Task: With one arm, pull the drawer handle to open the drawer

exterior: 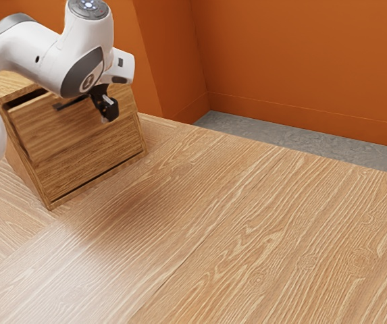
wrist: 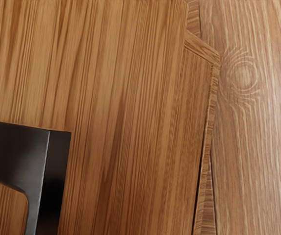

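Looks like the reach step: tool [exterior: 107,110] hangs by the drawer [exterior: 78,138] front, handle [exterior: 70,102] at its 9 o'clock. Can't tell if it's apart or clamped. Next: grab handle, pull.

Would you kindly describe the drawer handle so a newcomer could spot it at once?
Find the wooden cabinet at the exterior view's upper left. High on its front, beside the black gripper, is the drawer handle: the one dark bar on grained wood.
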Available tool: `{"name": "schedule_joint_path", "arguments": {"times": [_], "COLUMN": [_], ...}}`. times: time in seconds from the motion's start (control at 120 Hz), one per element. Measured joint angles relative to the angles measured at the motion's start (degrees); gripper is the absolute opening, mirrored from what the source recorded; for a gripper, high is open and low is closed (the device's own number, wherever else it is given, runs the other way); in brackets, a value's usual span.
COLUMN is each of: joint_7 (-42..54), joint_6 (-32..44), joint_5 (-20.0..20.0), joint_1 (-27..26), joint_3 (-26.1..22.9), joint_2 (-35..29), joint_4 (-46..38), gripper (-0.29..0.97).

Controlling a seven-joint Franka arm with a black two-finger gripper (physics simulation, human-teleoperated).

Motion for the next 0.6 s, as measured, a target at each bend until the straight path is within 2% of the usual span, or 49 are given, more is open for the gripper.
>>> {"name": "schedule_joint_path", "arguments": {"times": [0.433, 0.6], "joint_7": [-0.8, -1.5], "joint_6": [-1.1, -1.6], "joint_5": [0.4, 1.8], "joint_1": [-2.1, -3.9], "joint_3": [0.3, 0.4], "joint_2": [-4.0, -4.4], "joint_4": [-4.8, -5.6], "gripper": [0.69, 0.66]}}
